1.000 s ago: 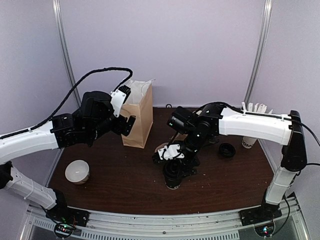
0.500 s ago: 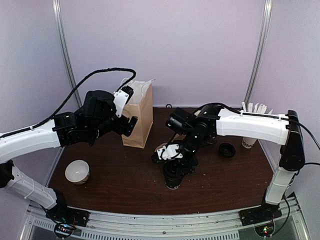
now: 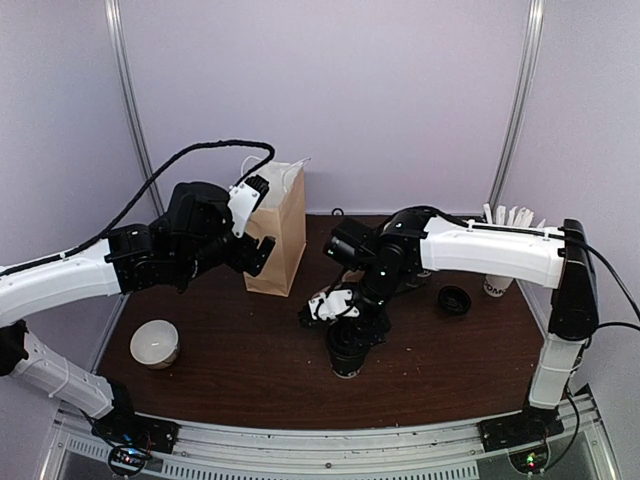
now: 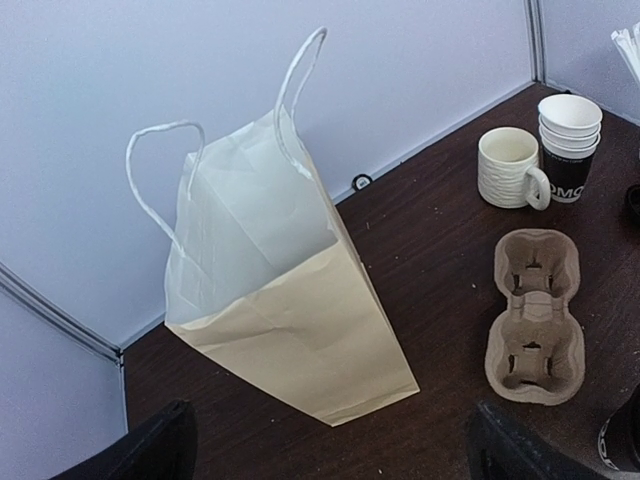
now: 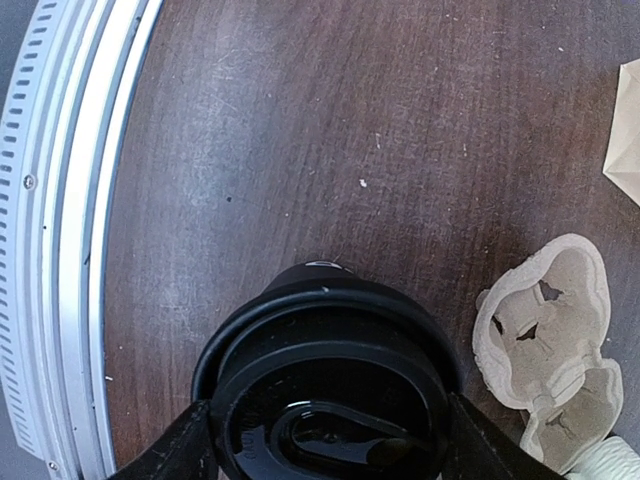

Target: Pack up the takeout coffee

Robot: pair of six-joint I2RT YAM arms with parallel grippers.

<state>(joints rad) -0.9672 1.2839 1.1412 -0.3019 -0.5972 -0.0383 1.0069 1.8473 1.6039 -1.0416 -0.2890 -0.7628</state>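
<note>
Coffee cup, glossy round black lid, lower centre on woodgrain counter. Right fingers flank lid; whether clamped, cannot tell. Left fingers spread apart before creased paper bag.

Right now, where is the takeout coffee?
In the top view the takeout coffee stands front-centre on the table, directly under the right gripper, with the pulp cup carrier just behind it.

Upright black-lidded takeout coffee, centre-front
</note>
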